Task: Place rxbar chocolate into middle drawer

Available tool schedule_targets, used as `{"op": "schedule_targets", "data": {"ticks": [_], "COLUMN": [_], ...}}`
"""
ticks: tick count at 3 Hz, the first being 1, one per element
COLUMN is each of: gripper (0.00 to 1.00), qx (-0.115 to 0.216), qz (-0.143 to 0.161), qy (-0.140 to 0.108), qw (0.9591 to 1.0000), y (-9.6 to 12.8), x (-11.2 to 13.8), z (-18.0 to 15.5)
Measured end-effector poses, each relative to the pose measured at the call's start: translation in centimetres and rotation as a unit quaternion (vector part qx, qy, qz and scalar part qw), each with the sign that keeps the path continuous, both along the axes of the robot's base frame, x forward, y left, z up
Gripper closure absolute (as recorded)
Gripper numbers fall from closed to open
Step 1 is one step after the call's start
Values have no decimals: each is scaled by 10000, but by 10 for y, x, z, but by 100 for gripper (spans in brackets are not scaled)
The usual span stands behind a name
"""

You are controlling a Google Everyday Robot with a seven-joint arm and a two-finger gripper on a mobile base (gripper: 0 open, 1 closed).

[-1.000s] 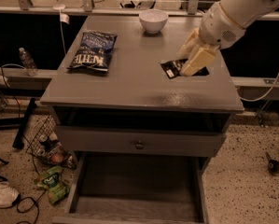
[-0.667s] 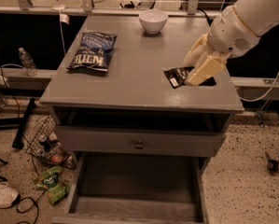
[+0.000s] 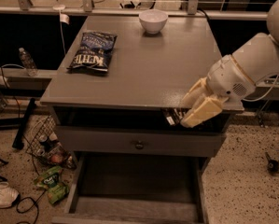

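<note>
Where the gripper (image 3: 186, 112) hangs before the tabletop (image 3: 139, 73), fingers (image 3: 203, 112) clamp a black rxbar chocolate (image 3: 170, 117).

Grey cabinet (image 3: 148, 69), speckled floor (image 3: 241, 181), metal railing (image 3: 31, 10) behind, dim warm light

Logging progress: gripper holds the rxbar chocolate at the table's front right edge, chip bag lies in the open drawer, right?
No. In the camera view the chip bag lies on the tabletop; the gripper holds the rxbar chocolate at the front right edge.
</note>
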State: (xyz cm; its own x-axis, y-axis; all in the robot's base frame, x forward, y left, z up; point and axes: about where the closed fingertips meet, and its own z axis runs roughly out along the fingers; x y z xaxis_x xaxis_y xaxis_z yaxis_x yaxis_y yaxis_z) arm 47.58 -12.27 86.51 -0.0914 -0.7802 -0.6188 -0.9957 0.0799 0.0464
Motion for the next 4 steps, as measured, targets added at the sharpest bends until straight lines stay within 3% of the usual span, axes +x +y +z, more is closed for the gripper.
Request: {"op": "schedule_targets", "data": {"ticks": [4], "gripper": [100], "qx": [81], "qz": [-90], "qy": [93], "qw": [9999], "y": [3], "x": [-13], "z": [-22]}}
